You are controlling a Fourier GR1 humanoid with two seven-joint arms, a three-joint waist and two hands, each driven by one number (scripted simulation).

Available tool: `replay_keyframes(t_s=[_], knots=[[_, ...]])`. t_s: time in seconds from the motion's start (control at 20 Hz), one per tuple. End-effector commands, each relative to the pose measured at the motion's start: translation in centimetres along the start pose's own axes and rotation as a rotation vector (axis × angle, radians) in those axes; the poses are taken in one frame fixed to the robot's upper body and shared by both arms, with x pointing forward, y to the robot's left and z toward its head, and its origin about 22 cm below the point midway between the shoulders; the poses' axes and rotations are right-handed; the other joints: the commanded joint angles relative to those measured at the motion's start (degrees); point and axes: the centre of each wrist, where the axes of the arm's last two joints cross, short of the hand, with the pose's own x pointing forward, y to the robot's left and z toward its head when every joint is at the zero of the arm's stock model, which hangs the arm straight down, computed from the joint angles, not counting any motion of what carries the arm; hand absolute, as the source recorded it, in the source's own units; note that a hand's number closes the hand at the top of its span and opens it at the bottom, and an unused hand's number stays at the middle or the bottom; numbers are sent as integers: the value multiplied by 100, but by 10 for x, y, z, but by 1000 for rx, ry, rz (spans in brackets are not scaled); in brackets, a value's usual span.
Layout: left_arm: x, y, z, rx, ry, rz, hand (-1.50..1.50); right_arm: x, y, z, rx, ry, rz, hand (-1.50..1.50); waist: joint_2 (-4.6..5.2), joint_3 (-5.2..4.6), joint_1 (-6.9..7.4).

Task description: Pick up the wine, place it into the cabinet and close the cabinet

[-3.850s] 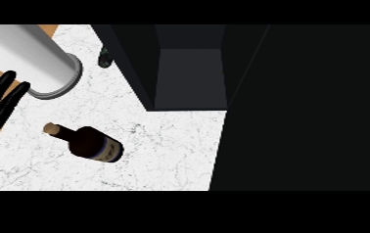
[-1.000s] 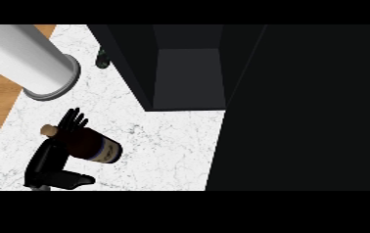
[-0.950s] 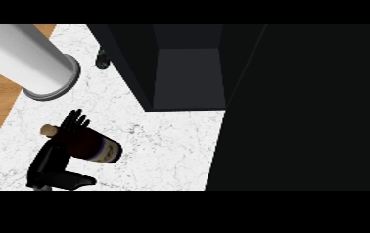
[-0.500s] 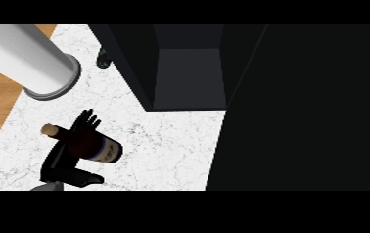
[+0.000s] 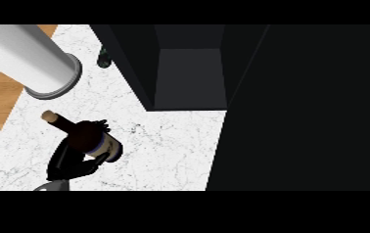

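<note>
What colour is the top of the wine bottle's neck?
Light tan cork on the dark wine bottle, clearest in the head view.

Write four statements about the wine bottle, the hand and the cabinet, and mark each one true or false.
1. The dark glass wine bottle is inside the dark cabinet. False: it is outside the cabinet, over the white marble counter.
2. The fingers of the black left hand are curled round the bottle. True.
3. The cabinet is shut. False: it is open and its bare inside shows.
4. The bottle's tan cork end points to the view's upper left, away from the cabinet. True.
</note>
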Motion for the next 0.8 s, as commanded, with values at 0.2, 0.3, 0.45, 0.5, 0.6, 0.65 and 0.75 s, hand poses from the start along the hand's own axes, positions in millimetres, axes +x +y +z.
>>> replay_keyframes(t_s=[0.2, 0.3, 0.45, 0.5, 0.6, 0.65, 0.75], knots=[[-5, -13, -3, 10, -67, -54, 150, 31, -3, 31, -14, -61, -13, -150, -14, 0, 8], [-8, -10, -6, -12, -98, -63, 150, 25, -8, 21, -16, -89, -2, -150, 7, 2, 12], [-2, -11, 4, -11, -111, -87, 150, 38, -12, 32, -21, -87, -2, -150, -11, 1, 14], [3, 0, 7, -29, -124, -83, 150, 39, -8, 34, -22, -74, -26, -150, -19, -5, -6], [10, -20, -21, -21, -128, -92, 150, 32, -9, 31, 1, -92, 6, -150, -7, 3, -4], [-4, -25, -5, -29, -138, -90, 150, 33, -8, 30, -17, -74, 7, -150, -5, 0, 10], [-4, -22, 11, 0, -116, -93, 150, 36, -4, 33, -13, -90, -29, -150, -22, -2, 17]])
